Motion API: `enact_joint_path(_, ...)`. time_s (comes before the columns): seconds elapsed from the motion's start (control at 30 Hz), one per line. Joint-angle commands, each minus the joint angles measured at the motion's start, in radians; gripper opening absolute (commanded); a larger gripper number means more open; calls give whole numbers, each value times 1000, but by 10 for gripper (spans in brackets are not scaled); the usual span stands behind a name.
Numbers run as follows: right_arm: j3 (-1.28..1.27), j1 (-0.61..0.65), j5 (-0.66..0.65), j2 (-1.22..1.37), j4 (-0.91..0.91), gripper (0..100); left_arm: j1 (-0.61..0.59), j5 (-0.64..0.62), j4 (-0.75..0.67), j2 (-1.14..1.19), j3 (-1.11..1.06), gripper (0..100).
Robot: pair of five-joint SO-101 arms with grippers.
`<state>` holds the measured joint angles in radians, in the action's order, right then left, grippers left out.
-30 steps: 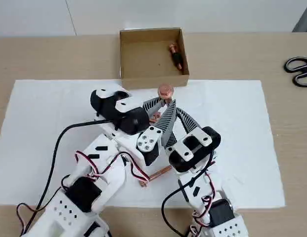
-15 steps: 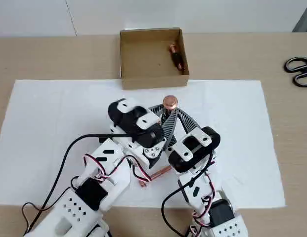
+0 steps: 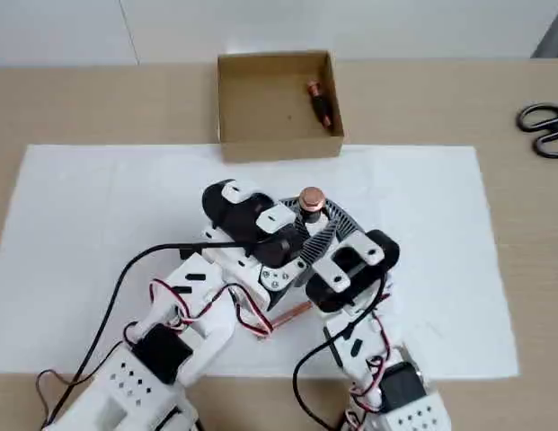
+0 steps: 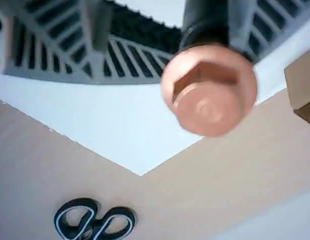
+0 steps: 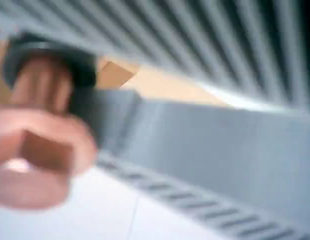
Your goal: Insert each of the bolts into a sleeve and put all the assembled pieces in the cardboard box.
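Near the cardboard box (image 3: 279, 149), my right gripper (image 3: 314, 218) pinched the bolt (image 3: 312, 198), hold of the left gripper (image 3: 294, 221) unreadable; a nudge between them risked knocking it loose.

Arms (image 3: 261, 235) block centre, cardboard box (image 3: 279, 148) beyond, sheet (image 3: 90, 233) flanks free

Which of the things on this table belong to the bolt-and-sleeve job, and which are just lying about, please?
Part of the job:
- bolt in a black sleeve, up between the two arms
- second bolt, lying on the white sheet
- assembled piece inside the cardboard box

Just lying about:
- scissors on the bare table
- the white sheet, a work surface only
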<state>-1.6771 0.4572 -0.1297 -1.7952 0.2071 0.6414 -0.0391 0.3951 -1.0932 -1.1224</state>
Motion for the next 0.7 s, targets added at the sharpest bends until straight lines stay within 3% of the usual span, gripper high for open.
enact_joint_path(0.0, -6, 2, -6, -16, -19, 5, -3, -5, 9, -9, 74, 174)
enact_joint_path(0.27, -6, 2, -6, -16, -19, 5, -144, -2, -51, -3, 196, 174)
enact_joint_path(0.57, -6, -1, -6, -15, -18, 5, -163, -2, -54, -11, 360, 171)
enact_joint_path(0.67, -6, -2, -6, -15, -18, 5, -210, -2, -54, -11, 400, 107)
